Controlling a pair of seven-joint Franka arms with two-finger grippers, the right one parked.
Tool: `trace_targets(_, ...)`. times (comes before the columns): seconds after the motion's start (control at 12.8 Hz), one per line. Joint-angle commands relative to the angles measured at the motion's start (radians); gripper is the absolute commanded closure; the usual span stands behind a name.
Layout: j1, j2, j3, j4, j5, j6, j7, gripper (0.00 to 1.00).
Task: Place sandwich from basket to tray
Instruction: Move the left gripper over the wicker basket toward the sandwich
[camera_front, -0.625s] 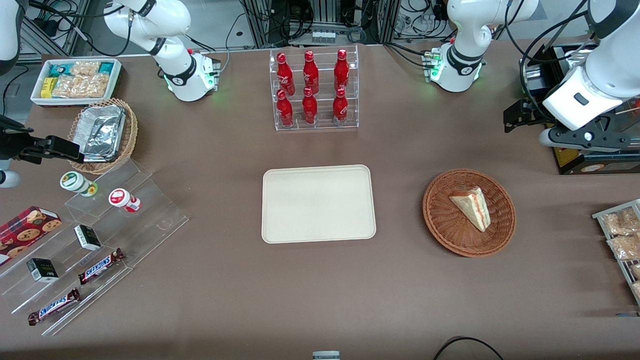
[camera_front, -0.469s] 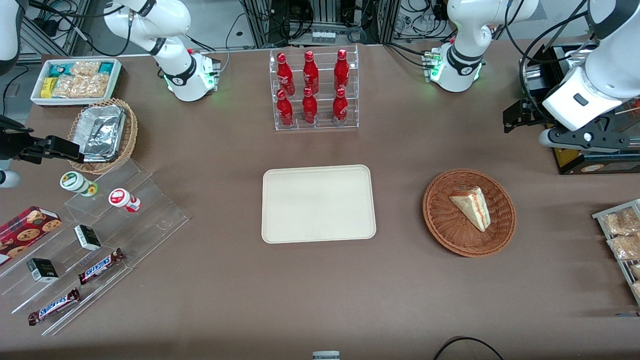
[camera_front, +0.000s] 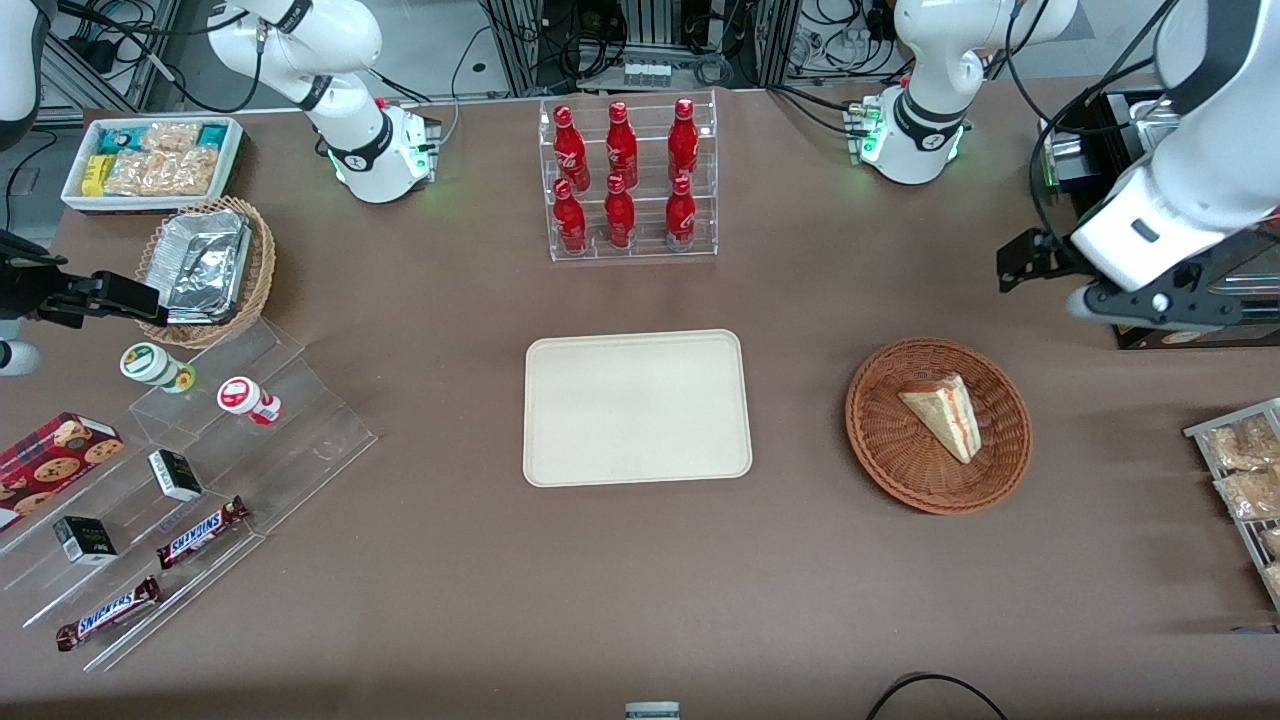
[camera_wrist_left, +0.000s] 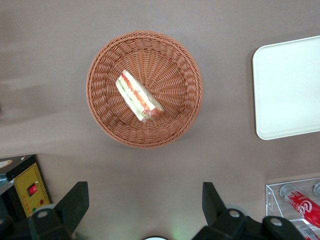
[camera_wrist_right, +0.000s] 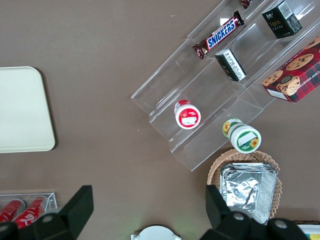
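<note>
Front view: the gripper (camera_front: 1035, 262) of the working arm is hanging above the table (camera_front: 640, 580), farther from the camera than the basket (camera_front: 880, 440) and toward the working arm's end. The sandwich (camera_front: 942, 413) is lying in the basket, well apart from the fingers. The tray (camera_front: 637, 407) is sitting bare beside the basket, toward the table's middle.

Left wrist view: the two dark fingers (camera_wrist_left: 75, 205) are standing spread wide apart and are gripping nothing. The gripper (camera_wrist_left: 145, 210) is hovering high over bare table just beside the basket (camera_wrist_left: 107, 65). The sandwich (camera_wrist_left: 138, 96) is resting near the basket's centre, clear of both fingertips. An edge of the tray (camera_wrist_left: 287, 85) is showing farther off.
</note>
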Motion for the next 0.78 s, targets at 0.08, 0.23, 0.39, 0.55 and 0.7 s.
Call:
trace_targets(0.08,-0.002,-0.001,0.005,-0.125,-0.002,0.137,0.003,0.00)
trace_targets(0.23,-0.002,0.001,0.007,-0.212,-0.002,0.257,0.003,0.00)
trace_targets(0.39,-0.002,0.002,0.007,-0.292,-0.001,0.363,0.003,0.00)
trace_targets(0.55,0.004,0.008,0.008,-0.378,0.001,0.490,0.004,0.00)
trace_targets(0.7,0.008,0.013,0.010,-0.429,0.001,0.562,0.004,0.00)
